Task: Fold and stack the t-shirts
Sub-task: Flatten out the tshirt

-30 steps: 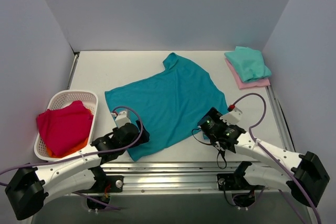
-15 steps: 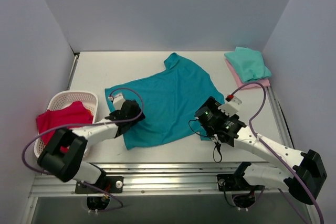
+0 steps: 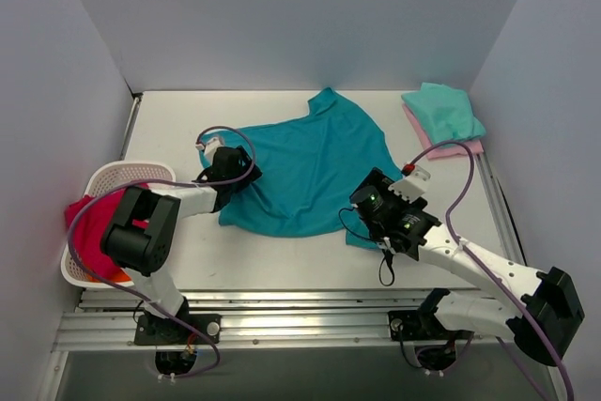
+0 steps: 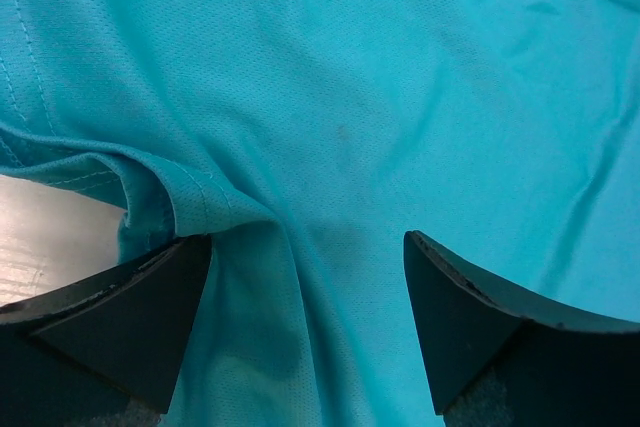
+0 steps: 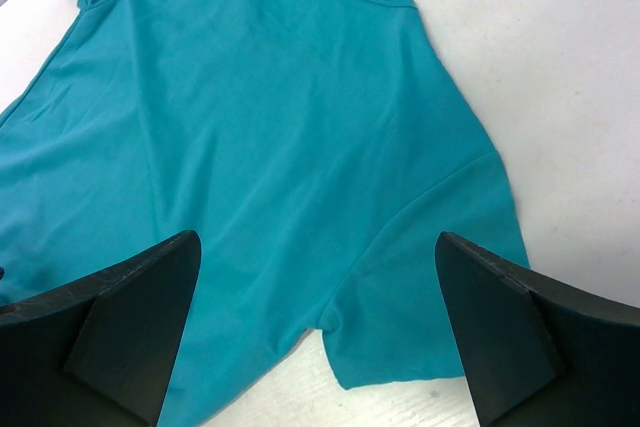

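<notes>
Teal shirt [image 4: 420, 97] cloth fills the gap between the fingers of the left pincer [image 4: 305, 242]. Its jaws stand wide apart and clamp nothing. A doubled-over hem [image 4: 150, 182] lies bunched just by its left finger, with bare bench [image 4: 50, 217] showing past it.

The right pincer [image 5: 315, 242] is also spread open. It hangs above the near right corner of the same shirt, where a sleeve [image 5: 450, 207] lies flat.

From above, the shirt sprawls across the middle of the bench with its collar [image 3: 325, 96] toward the right. Its left edge is rumpled under the left arm.

I judge the step in hand to be laying this shirt flat before the first fold. To do that well:

- The left pincer should come down over the bunched hem and bite both layers at the edge, not pinch the single layer in the middle.
- The right pincer should take the near right corner.
- The two should then draw apart evenly so the wrinkles pull out without dragging the cloth off centre.

The mint-green shirt [image 3: 443, 112] lies folded on the pink shirt [image 3: 430, 147] at the far right corner, well apart. That pile is where the teal one should end up.

The white basket [image 3: 122, 172] with red cloth [image 3: 113, 227] sits at the left, near the left arm's path, so keep the elbow clear of it.
</notes>
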Tool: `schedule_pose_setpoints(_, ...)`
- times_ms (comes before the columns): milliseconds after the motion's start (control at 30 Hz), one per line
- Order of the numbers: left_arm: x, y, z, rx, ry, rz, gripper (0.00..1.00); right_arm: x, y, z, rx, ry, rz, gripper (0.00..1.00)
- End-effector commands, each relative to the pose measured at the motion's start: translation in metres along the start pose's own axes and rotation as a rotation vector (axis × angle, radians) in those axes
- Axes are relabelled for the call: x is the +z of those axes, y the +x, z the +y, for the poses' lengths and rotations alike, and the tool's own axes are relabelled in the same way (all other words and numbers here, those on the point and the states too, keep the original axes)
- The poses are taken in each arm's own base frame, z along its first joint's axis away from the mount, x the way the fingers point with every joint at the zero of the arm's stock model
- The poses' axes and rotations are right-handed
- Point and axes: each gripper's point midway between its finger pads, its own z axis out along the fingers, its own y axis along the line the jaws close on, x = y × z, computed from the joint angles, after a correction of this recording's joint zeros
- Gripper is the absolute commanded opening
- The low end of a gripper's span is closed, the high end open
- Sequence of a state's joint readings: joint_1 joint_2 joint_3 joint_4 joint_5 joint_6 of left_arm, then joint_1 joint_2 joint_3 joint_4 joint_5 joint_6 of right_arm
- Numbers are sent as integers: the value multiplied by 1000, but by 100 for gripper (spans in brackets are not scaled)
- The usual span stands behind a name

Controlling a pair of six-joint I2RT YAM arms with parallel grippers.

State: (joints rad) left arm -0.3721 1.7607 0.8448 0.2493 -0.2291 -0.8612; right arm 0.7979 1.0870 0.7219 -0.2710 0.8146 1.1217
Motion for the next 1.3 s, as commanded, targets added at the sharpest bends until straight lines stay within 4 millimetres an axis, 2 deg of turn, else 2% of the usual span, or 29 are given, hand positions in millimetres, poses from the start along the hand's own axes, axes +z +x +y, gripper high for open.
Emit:
schedule_pose_setpoints(0, -4, 30, 54, 70, -187, 163, 90, 6, -7, -6, -6, 10, -28, 100)
schedule_pose_setpoints(200, 14, -13, 59, 23, -204, 142, 90, 12, -1, -7, -12, 8, 0, 100)
schedule_pose_setpoints(400, 30, -60, 49, -11, -193, 96, 90, 11, -7, -13, 3, 8, -10, 100)
schedule_pose_setpoints(433, 32, -61, 51, -8, -202, 106, 90, 10, -9, -13, 12, 5, -14, 100)
schedule_pose_setpoints(467, 35, -76, 40, -4, -185, 84, 90, 9, -10, -14, 16, 2, -16, 100)
schedule_pose_setpoints(533, 38, -87, 41, -1, -202, 83, 91, 8, -12, -13, 24, -5, -20, 100)
schedule_pose_setpoints(567, 40, -104, 31, 5, -184, 55, 91, 7, -12, -14, 23, -6, -20, 100)
schedule_pose_setpoints(633, 46, -115, 36, -7, -198, 56, 91, 7, -14, -14, 28, -7, -23, 100)
schedule_pose_setpoints(667, 47, -132, 27, -6, -176, 31, 91, 6, -15, -13, 26, -8, -24, 100)
schedule_pose_setpoints(700, 49, -137, 25, -11, -168, 32, 91, 6, -15, -14, 24, -3, -26, 100)
schedule_pose_setpoints(733, 51, -138, 32, -17, -189, 51, 91, 5, -17, -14, 26, -5, -27, 100)
schedule_pose_setpoints(800, 51, -153, 25, -19, -172, 33, 91, 4, -19, -16, 30, -2, -34, 100)
schedule_pose_setpoints(900, 42, -177, 16, -23, -151, -17, 91, 1, -25, -18, 37, -5, -52, 100)
schedule_pose_setpoints(1000, 17, -196, 2, -19, -131, -51, 91, -3, -33, -19, 40, -4, -70, 100)
schedule_pose_setpoints(1033, -3, -208, -9, -22, -104, -85, 91, -4, -35, -20, 40, -4, -74, 100)
schedule_pose_setpoints(1100, -27, -213, -21, -10, -75, -125, 91, -8, -38, -20, 41, -18, -72, 100)
schedule_pose_setpoints(1133, -54, -211, -24, -1, -61, -149, 92, -9, -37, -21, 37, -24, -67, 100)
schedule_pose_setpoints(1167, -67, -208, -23, 3, -72, -169, 93, -11, -36, -19, 40, -36, -58, 100)
schedule_pose_setpoints(1200, -77, -194, -29, 15, -58, -159, 93, -14, -33, -15, 40, -71, -30, 100)
schedule_pose_setpoints(1233, -95, -176, -22, 16, -52, -149, 94, -16, -28, -15, 34, -89, -10, 100)
schedule_pose_setpoints(1267, -102, -161, -20, 16, -50, -133, 94, -17, -26, -13, 39, -109, 4, 100)
